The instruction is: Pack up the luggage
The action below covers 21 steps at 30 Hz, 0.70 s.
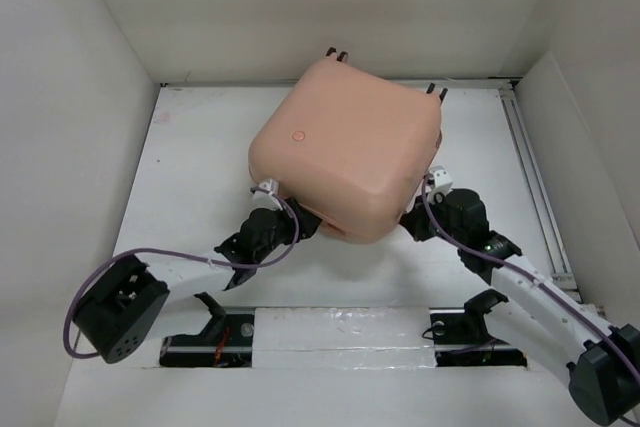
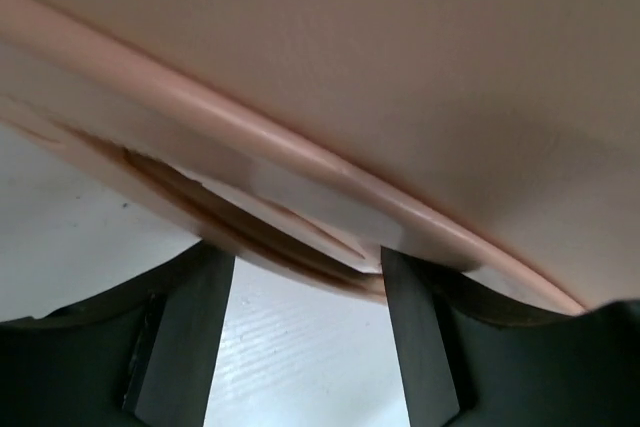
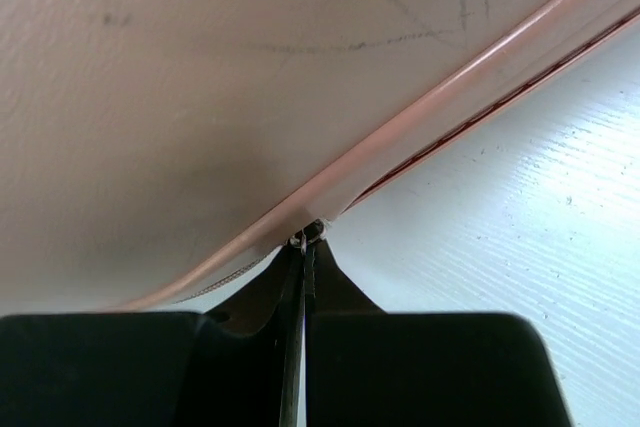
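Luggage (image 1: 345, 147): pale peach-pink hard shell with rounded corners, lying flat on the white counter (image 1: 200, 177), in the middle towards the far wall and turned at an angle to the edges. Lid shut. Small round logo (image 1: 297, 134) sits on the top face near the left corner. Dark wheels (image 1: 336, 52) stick out along the far side, with another pair at the far right corner.

Left arm (image 1: 200, 267) reaches in to the near left corner of the case. In its wrist view the left fingers (image 2: 190, 337) stand well apart, one either side of a stretch of the raised rim band (image 2: 300, 162). The tips are right at the lower edge of the shell and nothing is held between them. A brownish gap (image 2: 250, 232) shows under the rim there.

Right arm (image 1: 530, 292) comes up to the near right side of the case. In its wrist view the right fingers (image 3: 400, 367) are pressed together, their tips at the seam and pinched on a small silvery zip pull (image 3: 305, 235). Zip teeth (image 3: 220, 282) run off to the left along the rim, and a thin red line follows the seam to the right.

Purple cable (image 1: 150, 255) loops along the left arm. White walls (image 1: 60, 147) enclose the counter, and a metal rail (image 1: 530, 177) runs along its right side.
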Available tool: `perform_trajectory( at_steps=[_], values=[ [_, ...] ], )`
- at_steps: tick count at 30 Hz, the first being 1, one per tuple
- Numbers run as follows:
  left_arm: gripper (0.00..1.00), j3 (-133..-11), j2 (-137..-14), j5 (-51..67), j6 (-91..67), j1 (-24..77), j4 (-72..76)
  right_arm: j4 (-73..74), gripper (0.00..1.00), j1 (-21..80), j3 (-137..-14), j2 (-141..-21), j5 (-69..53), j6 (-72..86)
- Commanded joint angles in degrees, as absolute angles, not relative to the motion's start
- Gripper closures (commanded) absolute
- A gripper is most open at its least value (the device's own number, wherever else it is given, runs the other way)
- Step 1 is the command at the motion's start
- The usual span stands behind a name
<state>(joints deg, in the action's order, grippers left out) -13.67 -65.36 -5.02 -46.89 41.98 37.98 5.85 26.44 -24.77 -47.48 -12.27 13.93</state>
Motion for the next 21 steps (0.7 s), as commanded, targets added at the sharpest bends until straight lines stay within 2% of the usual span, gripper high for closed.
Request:
perform_trajectory(
  at_steps=[1,4,8,9,14,17,21],
  values=[
    [0.44,-18.2,-70.0,-5.1,-47.9,42.3,47.2,-3.5,1.0,28.4,-25.2,-41.7,-19.6,17.0],
    [0.48,-19.7,-72.7,-6.1,-47.9,42.3,49.6,2.0,1.0,32.9,-24.5,-39.5,-17.2,17.6],
    [0.66,-20.7,-75.3,-6.8,-48.4,42.3,50.9,9.7,1.0,39.9,-26.0,-36.3,-11.7,18.1],
    [0.73,-20.7,-76.0,-6.8,-48.4,42.8,51.5,11.1,1.0,41.1,-26.5,-35.8,-10.9,18.1],
    [0.84,-22.8,-79.3,-9.3,-49.9,45.0,53.3,17.7,1.0,48.3,-29.9,-35.8,-7.4,20.0],
    [0.99,-24.2,-81.6,-10.1,-51.1,46.8,53.3,17.6,1.0,53.3,-30.8,-37.8,-4.1,22.6],
    [1.0,-24.8,-84.4,-11.5,-52.8,48.1,55.7,14.3,1.0,58.3,-31.3,-41.6,-4.1,23.6]
  ],
)
